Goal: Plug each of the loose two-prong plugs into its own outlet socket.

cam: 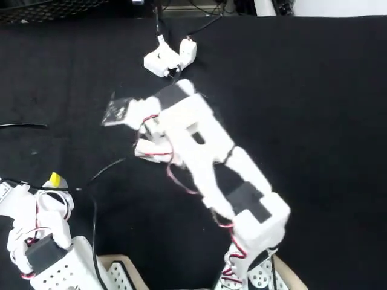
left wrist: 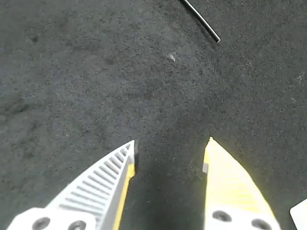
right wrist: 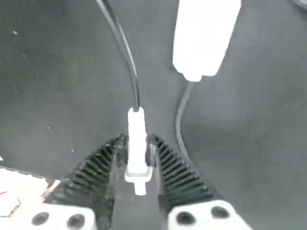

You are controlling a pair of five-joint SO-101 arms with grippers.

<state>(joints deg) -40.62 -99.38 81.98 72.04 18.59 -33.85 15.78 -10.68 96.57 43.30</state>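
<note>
My right gripper is shut on a small white two-prong plug, whose black cord runs away from the fingers. Just beyond it lies a white socket block with its own dark cord. From above, that right gripper is stretched toward the table's left middle. Two white connector pieces lie together at the far edge, cables leading off the table. My left gripper stands open over bare black cloth at the near left, its yellow fingertip showing from above.
A loose black cable end lies ahead of the left gripper. Another black wire curves between the two arms. The white right arm crosses the table's middle. A white object's corner sits beside the left gripper.
</note>
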